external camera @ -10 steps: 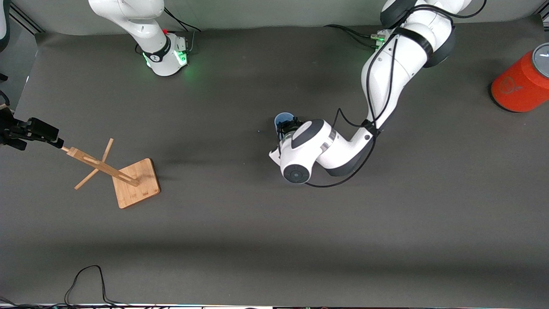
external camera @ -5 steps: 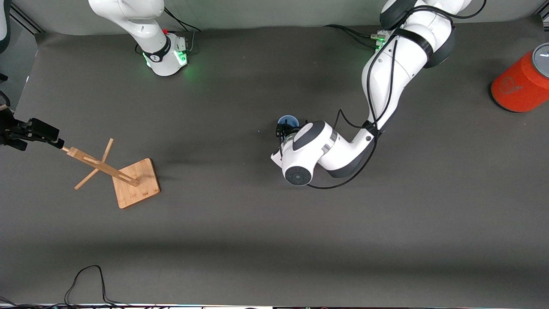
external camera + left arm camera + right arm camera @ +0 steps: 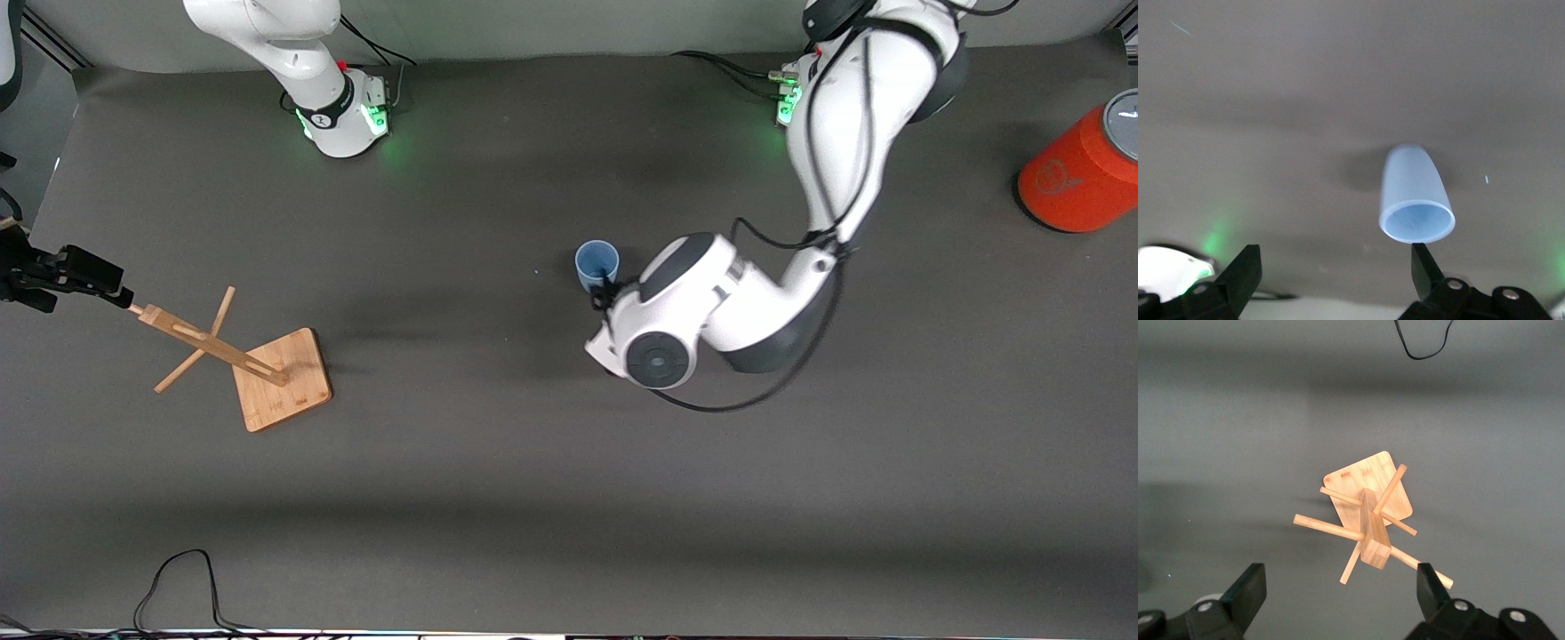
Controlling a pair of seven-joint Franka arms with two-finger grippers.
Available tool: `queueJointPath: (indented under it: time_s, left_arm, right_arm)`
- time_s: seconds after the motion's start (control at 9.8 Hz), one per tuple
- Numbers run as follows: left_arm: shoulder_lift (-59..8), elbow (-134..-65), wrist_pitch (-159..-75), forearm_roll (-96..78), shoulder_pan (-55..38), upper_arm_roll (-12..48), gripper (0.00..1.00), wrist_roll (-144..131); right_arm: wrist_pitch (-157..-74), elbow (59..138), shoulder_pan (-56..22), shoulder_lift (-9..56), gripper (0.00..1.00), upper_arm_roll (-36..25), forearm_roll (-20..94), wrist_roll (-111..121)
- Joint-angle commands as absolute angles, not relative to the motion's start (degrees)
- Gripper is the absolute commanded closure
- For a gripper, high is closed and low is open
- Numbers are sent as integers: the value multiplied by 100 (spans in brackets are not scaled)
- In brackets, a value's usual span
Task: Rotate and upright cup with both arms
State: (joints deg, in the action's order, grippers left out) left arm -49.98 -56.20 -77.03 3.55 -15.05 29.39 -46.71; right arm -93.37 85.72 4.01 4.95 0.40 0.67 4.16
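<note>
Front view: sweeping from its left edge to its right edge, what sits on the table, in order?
Bamboo rack with a square base and crossed pegs → small light-blue tapered plastic cup, standing upright → large orange-red cylindrical can with a grey lid.

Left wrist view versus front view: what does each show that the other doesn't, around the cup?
Only the left wrist view shows the left gripper with its fingers spread open and nothing between them, clear of the cup.

Only the front view shows the right gripper waiting over the wooden rack, plus the orange can at the left arm's end of the table.

Both show the cup standing upright on the table, mouth up, released.
</note>
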Motion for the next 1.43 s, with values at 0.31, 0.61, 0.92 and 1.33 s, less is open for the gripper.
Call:
queueJointPath:
  time_s: [0.31,0.61,0.92,1.33]
  left_arm:
    - [-4046,-5589,-8251,1414,76,2927,0,-4633]
    - [-3237,-6421,-8341,1723,840,2927,0,-3669]
    - [-1859,-7932,-8885,1408,2088,2909,0,-1511]
    - [-161,-9261,-8947,388,2874,2463,0,720]
  right_arm:
    - [-9378,8552,413,501,0,79,9,290]
    - [-9378,8543,413,492,0,79,9,290]
    - [-9378,8491,413,501,0,88,-9,281]
    - [-9378,8473,422,501,0,88,-9,290]
